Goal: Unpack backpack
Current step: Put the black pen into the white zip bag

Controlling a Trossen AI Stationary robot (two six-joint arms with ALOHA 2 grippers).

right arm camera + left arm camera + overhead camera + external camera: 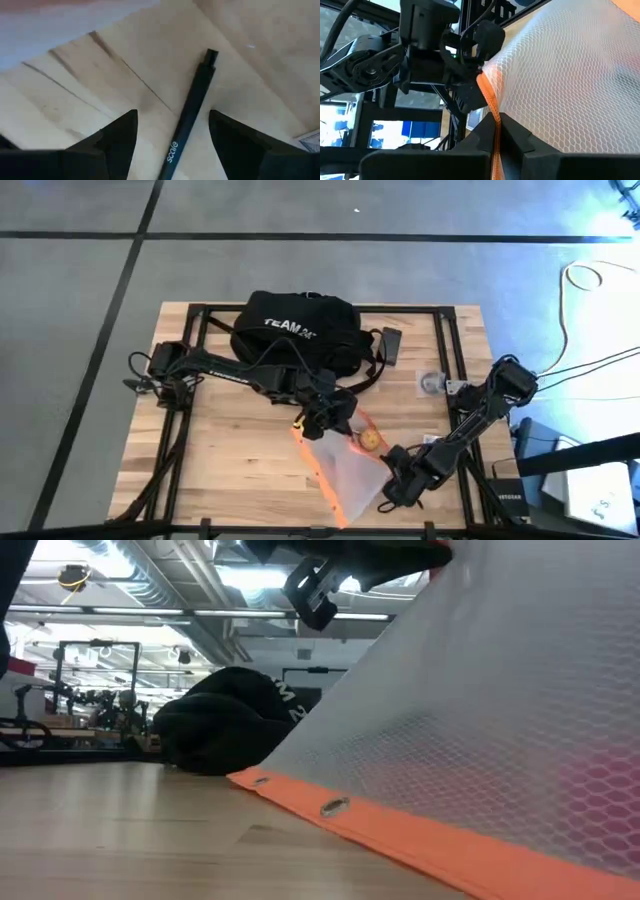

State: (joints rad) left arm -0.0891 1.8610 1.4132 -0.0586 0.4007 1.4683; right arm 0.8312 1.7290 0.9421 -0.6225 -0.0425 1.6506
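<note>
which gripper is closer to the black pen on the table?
Right. The right gripper hovers open directly over the black pen, straddling it. The left gripper is off by the backpack, gripping the mesh pouch.

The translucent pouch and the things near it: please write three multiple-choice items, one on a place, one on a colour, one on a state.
1. Where does the backpack lie?
A. at the table's far edge, behind the pouch
B. under the pouch
C. on the floor

2. What colour is the trim of the pouch?
A. green
B. orange
C. blue

3. How is the right gripper?
A. shut on the pouch
B. shut on the backpack
C. open, a black pen lying between its fingers

Answers: 1 A, the high view shows it beyond the pouch. 2 B, the low view shows an orange edge. 3 C, the right wrist view shows both fingers apart. The left gripper pinches the pouch's edge.
</note>
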